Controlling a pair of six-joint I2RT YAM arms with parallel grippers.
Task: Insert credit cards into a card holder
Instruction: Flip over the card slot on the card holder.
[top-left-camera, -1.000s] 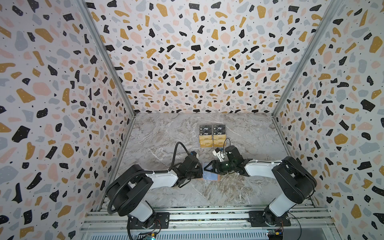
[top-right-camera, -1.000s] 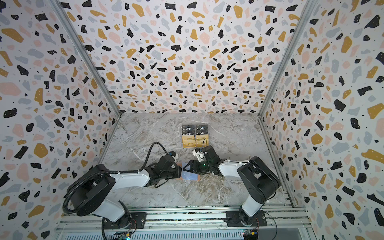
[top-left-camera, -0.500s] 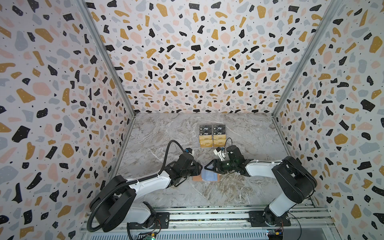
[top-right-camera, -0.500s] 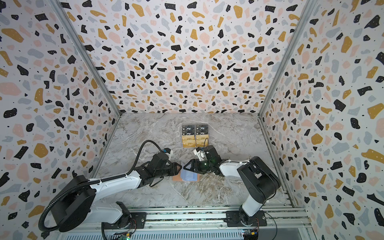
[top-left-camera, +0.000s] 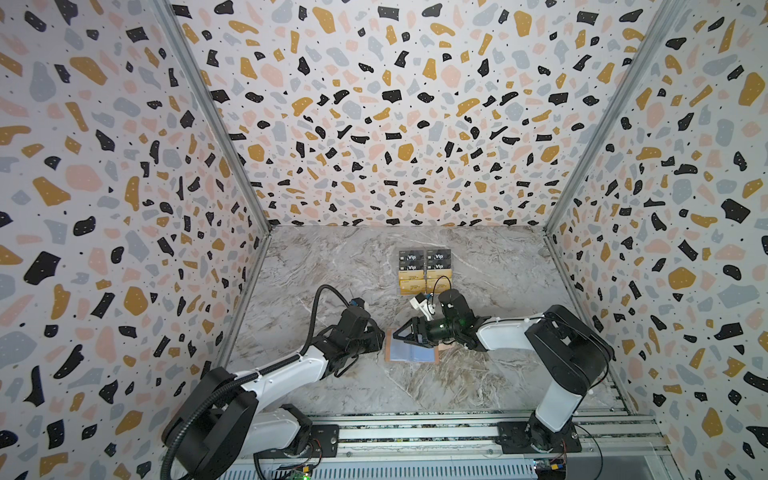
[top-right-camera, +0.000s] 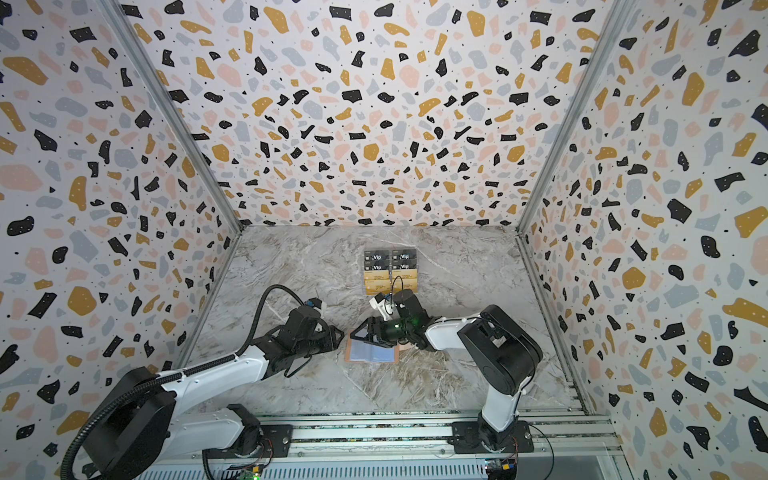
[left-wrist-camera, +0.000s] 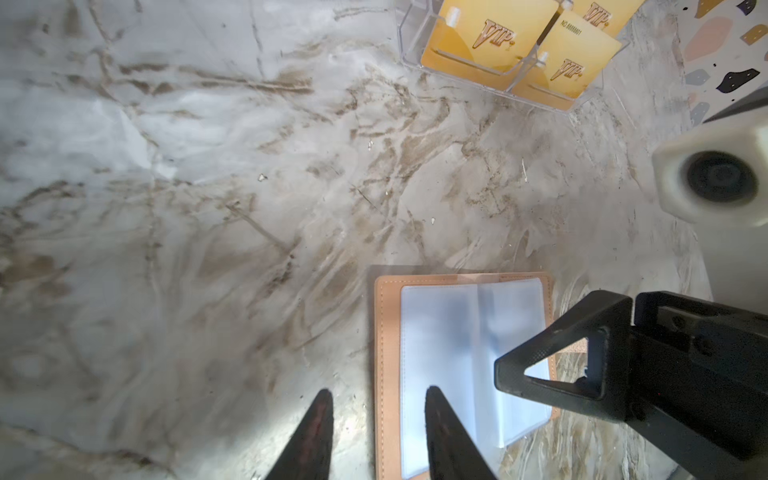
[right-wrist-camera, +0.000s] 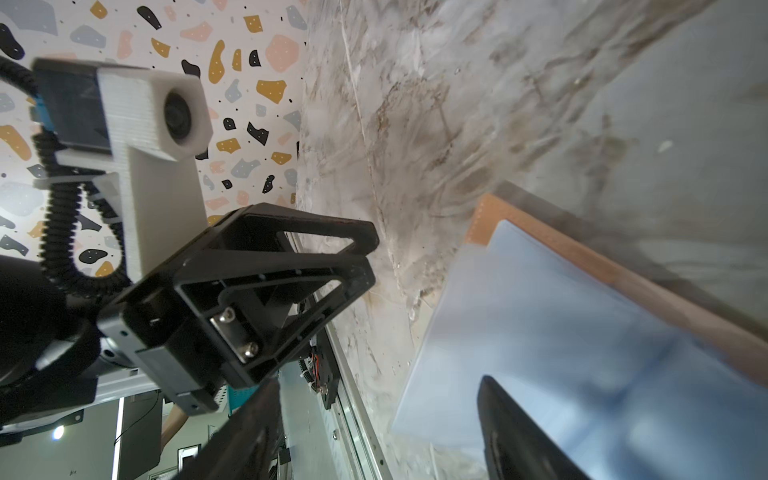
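Firstly, card holder (top-left-camera: 411, 352): lay open and flat on the worktop (top-left-camera: 332, 266), near the front and between the two arms. The salmon-pink cover was down and the bluish clear sleeves faced up.
Credit cards (top-left-camera: 412, 281): gold-yellow, stood in the front tiers of a clear acrylic stand (left-wrist-camera: 409, 39) farther back on the worktop, well apart from the card holder. The left wrist view showed "VIP" print on them.
Black cards (top-left-camera: 411, 257): marked "Vip" in white, in the stand's rear tiers, just behind the gold ones.
Left gripper (left-wrist-camera: 378, 399): low at the card holder's edge on the left arm's side. Its fingers (left-wrist-camera: 440, 419) were moderately apart and gripped nothing. One was over the sleeve, the other over bare worktop.
Right gripper (right-wrist-camera: 378, 382): low over the opposite part of the card holder. Its fingers (right-wrist-camera: 511, 424) were wide apart with nothing between them. One was above the sleeve, and contact could not be told.
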